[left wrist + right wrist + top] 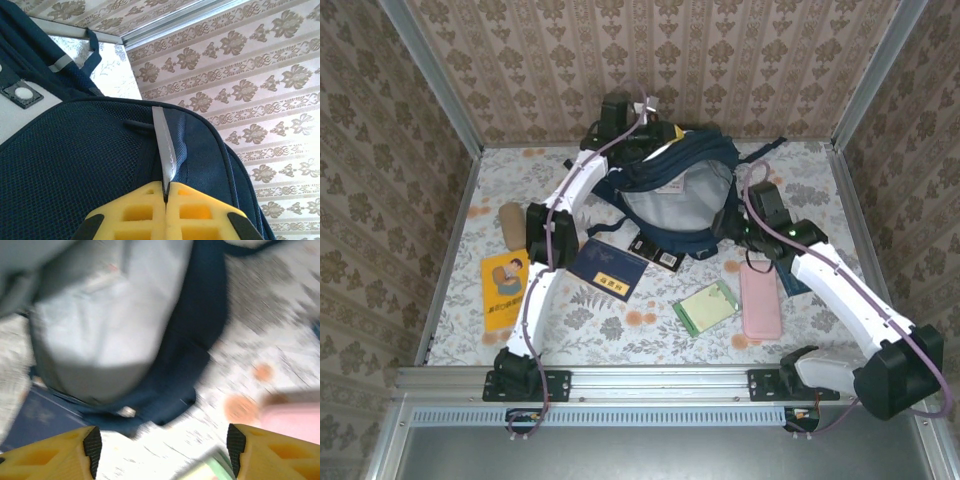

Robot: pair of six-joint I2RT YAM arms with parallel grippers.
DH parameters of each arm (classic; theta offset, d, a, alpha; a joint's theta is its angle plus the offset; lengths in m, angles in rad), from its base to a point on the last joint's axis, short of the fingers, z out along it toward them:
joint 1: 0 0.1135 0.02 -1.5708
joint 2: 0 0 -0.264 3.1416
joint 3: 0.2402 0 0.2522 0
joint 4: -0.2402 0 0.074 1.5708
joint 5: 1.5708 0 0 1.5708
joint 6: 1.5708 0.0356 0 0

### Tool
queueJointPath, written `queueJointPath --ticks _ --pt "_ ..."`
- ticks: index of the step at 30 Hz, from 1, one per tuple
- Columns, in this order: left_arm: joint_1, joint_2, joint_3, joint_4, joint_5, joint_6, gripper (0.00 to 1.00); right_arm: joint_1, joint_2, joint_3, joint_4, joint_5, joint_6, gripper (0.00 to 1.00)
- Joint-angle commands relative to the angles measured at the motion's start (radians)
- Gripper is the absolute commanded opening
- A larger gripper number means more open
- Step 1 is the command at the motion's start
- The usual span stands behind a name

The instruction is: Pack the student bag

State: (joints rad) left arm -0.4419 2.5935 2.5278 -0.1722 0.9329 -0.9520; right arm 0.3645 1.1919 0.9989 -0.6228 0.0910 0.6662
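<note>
The student bag (680,195), a navy backpack, lies at the back middle of the table with its mouth open and the pale grey lining showing. My left gripper (658,132) is at the bag's far top edge. In the left wrist view its yellow fingers (165,192) are shut on a grey reflective stripe (165,145) of the bag (75,165). My right gripper (728,225) hovers at the bag's near right rim. It stands open (162,450) with nothing between its fingers, above the blurred navy rim (170,390) and bare table.
On the table in front of the bag lie a yellow book (503,290), a navy booklet (608,268), a small black item (655,250), a green notebook (705,307) and a pink case (760,300). A brown pouch (512,222) sits at the left. Walls close in three sides.
</note>
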Motion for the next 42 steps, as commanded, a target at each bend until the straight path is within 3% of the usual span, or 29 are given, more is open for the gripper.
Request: queueJointPath --ticks 1,3,7,11,16,22,25,29,35,42 --pt "0.014 0.014 0.052 -0.062 -0.089 0.105 0.0 -0.006 -0.016 -0.074 -0.208 0.166 0.044 0.99" --pt "0.005 0.014 0.053 -0.108 -0.107 0.143 0.08 -0.021 -0.024 -0.12 -0.209 0.179 0.09 1.0" --pt "-0.009 -0.005 0.051 -0.202 -0.141 0.196 0.41 -0.075 0.048 -0.169 -0.213 0.204 0.149 1.0" --pt "-0.008 -0.074 -0.004 -0.251 -0.167 0.222 0.52 -0.102 0.19 -0.156 -0.186 0.191 0.106 1.0" --pt "-0.008 -0.238 -0.185 -0.262 -0.205 0.259 0.54 -0.101 0.321 -0.157 -0.081 0.123 0.003 1.0" --pt "-0.043 -0.42 -0.441 -0.219 -0.227 0.276 0.54 -0.101 0.365 -0.142 -0.065 0.093 -0.067 1.0" --pt "-0.055 -0.456 -0.486 -0.218 -0.216 0.272 0.55 -0.101 0.394 -0.114 -0.082 0.067 -0.092 1.0" --pt "-0.075 -0.49 -0.522 -0.217 -0.201 0.265 0.55 -0.101 0.448 -0.105 -0.055 -0.088 -0.108 1.0" --pt "-0.088 -0.555 -0.595 -0.237 -0.212 0.268 0.56 -0.085 0.481 -0.074 -0.068 -0.123 -0.123 1.0" --pt "-0.093 -0.671 -0.786 -0.15 -0.193 0.216 0.57 -0.044 0.533 -0.021 -0.1 -0.12 -0.19 1.0"
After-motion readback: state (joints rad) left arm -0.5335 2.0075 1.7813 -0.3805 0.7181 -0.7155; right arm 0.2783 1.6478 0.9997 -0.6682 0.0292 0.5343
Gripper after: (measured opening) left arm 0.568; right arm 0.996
